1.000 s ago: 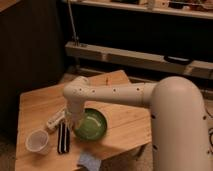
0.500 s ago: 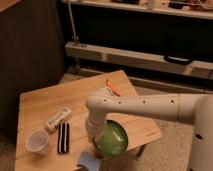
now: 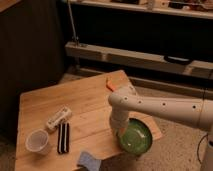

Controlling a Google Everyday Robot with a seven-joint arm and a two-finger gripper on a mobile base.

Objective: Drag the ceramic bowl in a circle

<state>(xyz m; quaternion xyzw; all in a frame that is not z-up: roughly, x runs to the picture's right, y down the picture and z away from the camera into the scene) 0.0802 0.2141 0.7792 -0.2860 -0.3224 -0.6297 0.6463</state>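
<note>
Reaching in from the right, the white arm (image 3: 165, 106) bends down over the wooden table (image 3: 85, 105) so that the gripper (image 3: 121, 131) meets the left inner rim of the bowl (image 3: 136, 136). Its fingers are closed together, gripping the bowl's edge between them. The green bowl is held upright over the table's front right corner, partly overhanging the edge. On the left side lies a white bar (image 3: 58, 117), with a black bar (image 3: 63, 137) just in front of it and a pale cup (image 3: 37, 141) beside that. A blue sponge (image 3: 89, 161) lies at the front edge, and an orange item (image 3: 112, 83) rests near the far right corner.
</note>
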